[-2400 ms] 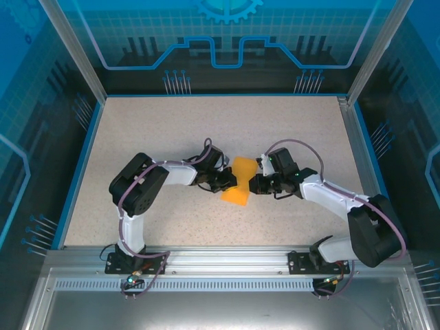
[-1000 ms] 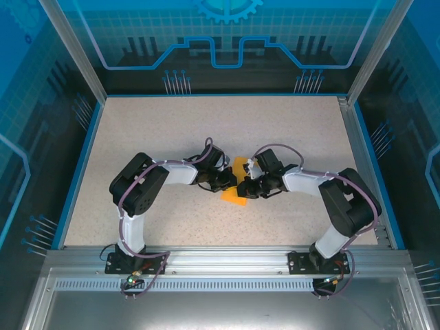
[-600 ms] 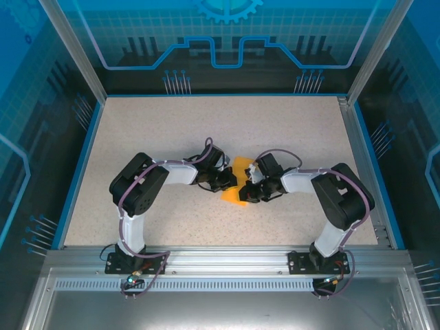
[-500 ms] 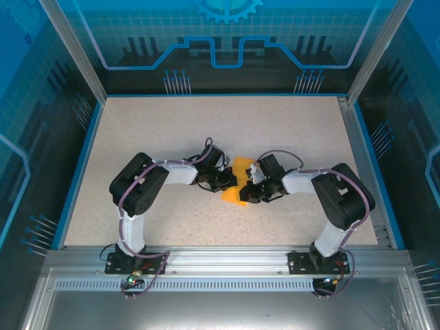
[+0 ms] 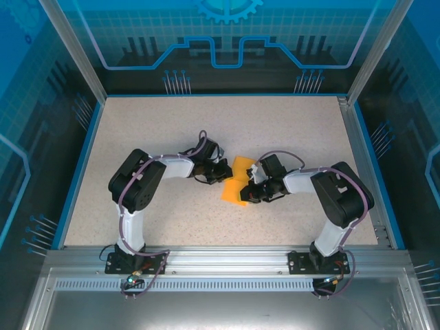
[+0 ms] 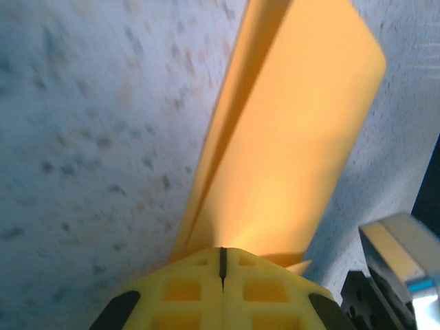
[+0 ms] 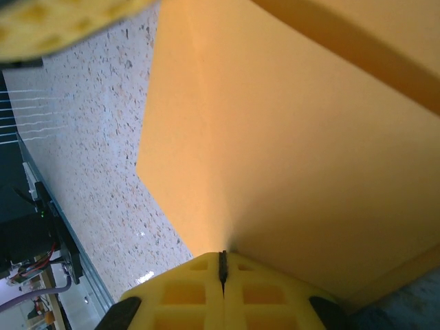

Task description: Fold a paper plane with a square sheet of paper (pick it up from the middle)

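The orange-yellow sheet of paper (image 5: 236, 182) lies creased at the middle of the table, an upper flap and a lower flap meeting between the two grippers. My left gripper (image 5: 225, 173) touches its left edge and my right gripper (image 5: 249, 189) its right edge. In the left wrist view the yellow fingers (image 6: 221, 253) are shut, with the folded paper (image 6: 289, 137) rising from their tips. In the right wrist view the gripper (image 7: 222, 256) is shut on the broad paper face (image 7: 289, 137). A yellow left fingertip (image 7: 62, 20) shows at the top left.
The speckled beige table (image 5: 158, 130) has a blue rim (image 5: 78, 165) on the left and back. Slanted metal frame posts (image 5: 72, 48) stand at the rear corners. An aluminium rail (image 5: 227, 258) carries the arm bases. A grey and black part of the right arm (image 6: 392, 271) is close by.
The right arm swung in from the right and lowered its gripper to the paper's right edge. In the last half second the left gripper shifted slightly up and left, and the paper spread a little.
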Controlling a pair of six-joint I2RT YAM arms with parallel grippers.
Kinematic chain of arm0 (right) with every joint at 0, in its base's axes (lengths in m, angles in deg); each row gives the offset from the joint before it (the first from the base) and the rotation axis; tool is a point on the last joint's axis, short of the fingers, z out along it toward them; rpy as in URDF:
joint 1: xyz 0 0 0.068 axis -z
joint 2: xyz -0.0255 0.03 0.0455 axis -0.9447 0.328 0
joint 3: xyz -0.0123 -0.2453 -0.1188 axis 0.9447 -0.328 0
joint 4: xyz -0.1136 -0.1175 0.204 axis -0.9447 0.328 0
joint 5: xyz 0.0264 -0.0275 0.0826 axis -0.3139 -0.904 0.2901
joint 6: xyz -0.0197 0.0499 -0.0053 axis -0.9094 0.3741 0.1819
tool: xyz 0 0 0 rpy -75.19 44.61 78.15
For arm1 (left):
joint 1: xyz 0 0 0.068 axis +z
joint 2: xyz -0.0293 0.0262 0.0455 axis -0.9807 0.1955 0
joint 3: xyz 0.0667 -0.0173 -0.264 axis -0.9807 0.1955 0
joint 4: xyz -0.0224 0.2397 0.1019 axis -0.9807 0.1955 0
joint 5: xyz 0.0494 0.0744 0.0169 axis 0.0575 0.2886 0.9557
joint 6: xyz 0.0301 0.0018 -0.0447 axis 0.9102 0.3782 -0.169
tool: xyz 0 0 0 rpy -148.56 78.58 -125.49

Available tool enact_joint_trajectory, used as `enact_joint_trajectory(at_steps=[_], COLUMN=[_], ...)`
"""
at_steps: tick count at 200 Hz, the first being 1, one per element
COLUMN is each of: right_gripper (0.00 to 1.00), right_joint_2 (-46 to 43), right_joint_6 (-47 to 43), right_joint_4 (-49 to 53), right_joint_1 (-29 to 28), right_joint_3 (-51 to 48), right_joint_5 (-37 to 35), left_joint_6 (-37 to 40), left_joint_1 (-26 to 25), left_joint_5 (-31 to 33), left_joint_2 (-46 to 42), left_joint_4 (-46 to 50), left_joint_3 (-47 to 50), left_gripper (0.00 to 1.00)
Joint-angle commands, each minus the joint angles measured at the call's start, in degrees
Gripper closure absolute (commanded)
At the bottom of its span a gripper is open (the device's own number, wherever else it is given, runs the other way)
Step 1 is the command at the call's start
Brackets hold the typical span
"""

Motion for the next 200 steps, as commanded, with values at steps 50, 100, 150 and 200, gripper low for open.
enact_joint_trajectory(at_steps=[50, 100, 150, 200], right_gripper=[0.97, 0.97, 0.97, 0.97], right_joint_2=[3.01, 2.74, 3.13, 3.23], right_joint_6=[-1.65, -1.72, -1.54, -1.59], right_joint_4=[8.12, 8.68, 8.61, 8.51], right_joint_1=[1.04, 1.0, 1.03, 1.04], right_joint_3=[-0.19, 0.16, 0.5, 0.33], right_joint_5=[-4.92, -5.3, -5.82, -6.22], left_joint_6=[4.7, 4.83, 2.67, 1.94], left_joint_1=[1.46, 1.36, -2.54, -4.04], left_joint_5=[0.75, 1.47, -2.8, -3.05], left_joint_2=[-0.1, -7.46, -9.41, -3.73], left_joint_4=[4.32, 5.32, 3.27, 1.58], left_joint_3=[-2.01, -0.93, 2.3, 2.21], left_gripper=[1.0, 1.0, 1.0, 1.0])
